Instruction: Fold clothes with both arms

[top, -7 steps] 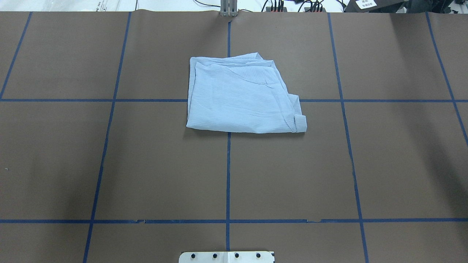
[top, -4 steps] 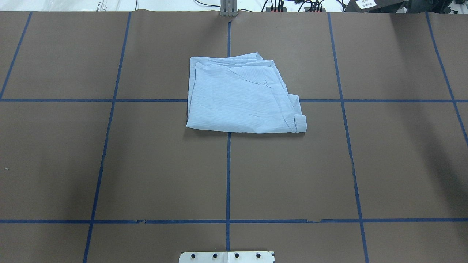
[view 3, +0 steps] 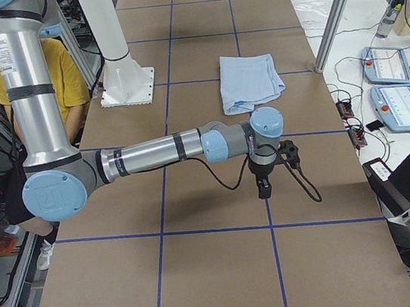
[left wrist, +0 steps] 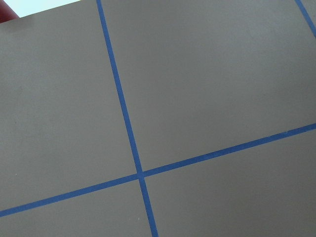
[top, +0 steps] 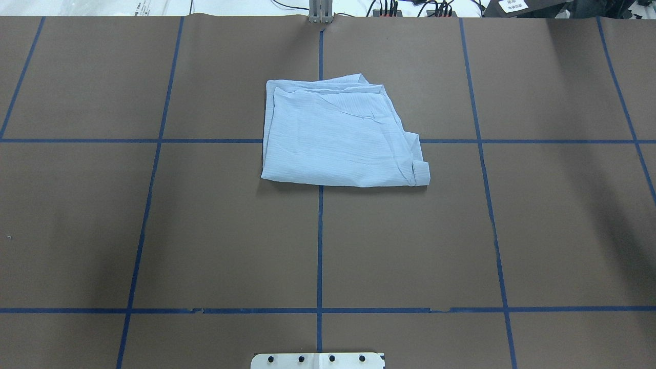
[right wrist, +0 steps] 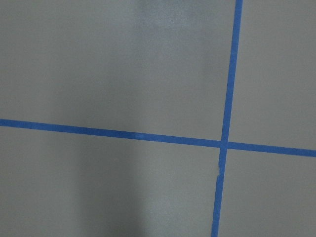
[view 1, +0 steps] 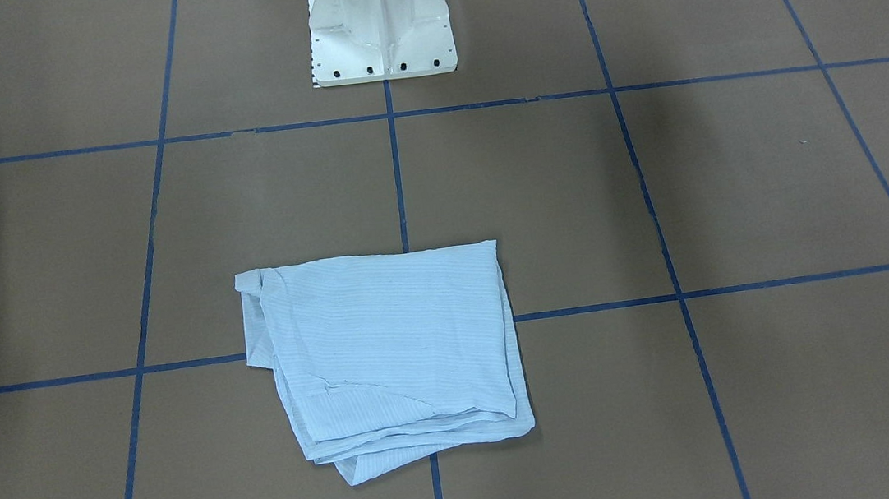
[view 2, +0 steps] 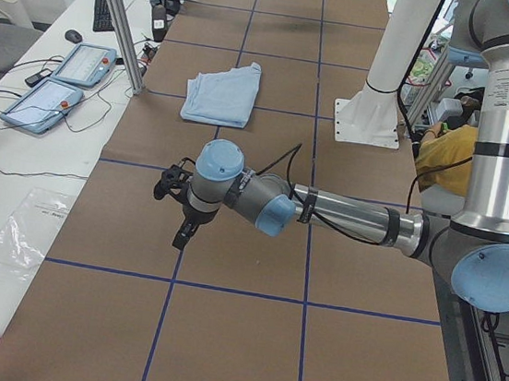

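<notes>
The light blue striped shirt (top: 333, 138) lies folded into a rough rectangle at the far middle of the brown table, with layered edges on its far side. It also shows in the front-facing view (view 1: 389, 346) and both side views (view 2: 222, 94) (view 3: 248, 80). No arm touches it. My left gripper (view 2: 181, 237) hangs over bare table well to the left of the shirt. My right gripper (view 3: 262, 191) hangs over bare table well to its right. Both are open. Both wrist views show brown paper with blue tape lines.
The white pedestal base (view 1: 380, 25) stands at the table's near middle edge. Two teach pendants (view 2: 64, 74) lie on the white bench beyond the far edge, with cables. A person in yellow (view 3: 64, 74) sits behind the robot. A metal post (view 2: 118, 16) stands at the far edge.
</notes>
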Robot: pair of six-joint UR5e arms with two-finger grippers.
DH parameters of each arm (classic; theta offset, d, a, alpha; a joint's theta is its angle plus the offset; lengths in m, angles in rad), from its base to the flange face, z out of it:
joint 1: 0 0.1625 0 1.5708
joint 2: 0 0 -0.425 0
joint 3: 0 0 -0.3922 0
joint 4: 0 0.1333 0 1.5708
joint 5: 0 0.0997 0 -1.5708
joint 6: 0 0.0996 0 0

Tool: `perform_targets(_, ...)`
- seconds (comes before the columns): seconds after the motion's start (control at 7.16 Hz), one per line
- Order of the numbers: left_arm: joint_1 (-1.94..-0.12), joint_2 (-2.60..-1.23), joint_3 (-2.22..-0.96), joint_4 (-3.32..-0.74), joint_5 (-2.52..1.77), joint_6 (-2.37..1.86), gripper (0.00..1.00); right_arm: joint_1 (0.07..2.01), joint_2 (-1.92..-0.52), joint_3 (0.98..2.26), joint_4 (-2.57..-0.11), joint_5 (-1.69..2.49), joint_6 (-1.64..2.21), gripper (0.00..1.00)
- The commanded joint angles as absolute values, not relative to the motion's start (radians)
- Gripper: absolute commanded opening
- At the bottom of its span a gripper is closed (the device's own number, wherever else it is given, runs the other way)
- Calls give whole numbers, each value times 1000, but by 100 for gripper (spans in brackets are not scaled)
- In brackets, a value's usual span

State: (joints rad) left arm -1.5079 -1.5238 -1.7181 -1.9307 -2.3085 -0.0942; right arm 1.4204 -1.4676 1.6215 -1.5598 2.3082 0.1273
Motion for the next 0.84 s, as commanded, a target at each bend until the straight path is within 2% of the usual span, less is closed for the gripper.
perform_targets(0.0,-1508,-1522,-1723,-1931,-2309,-98,100,1420,-1466,1628,-1559,2309,132,100)
perform_targets(0.7,-1509,-1508,-1741,-1928,-2307,-100,100,1420,-1466,1623,-1559,2309,135,100)
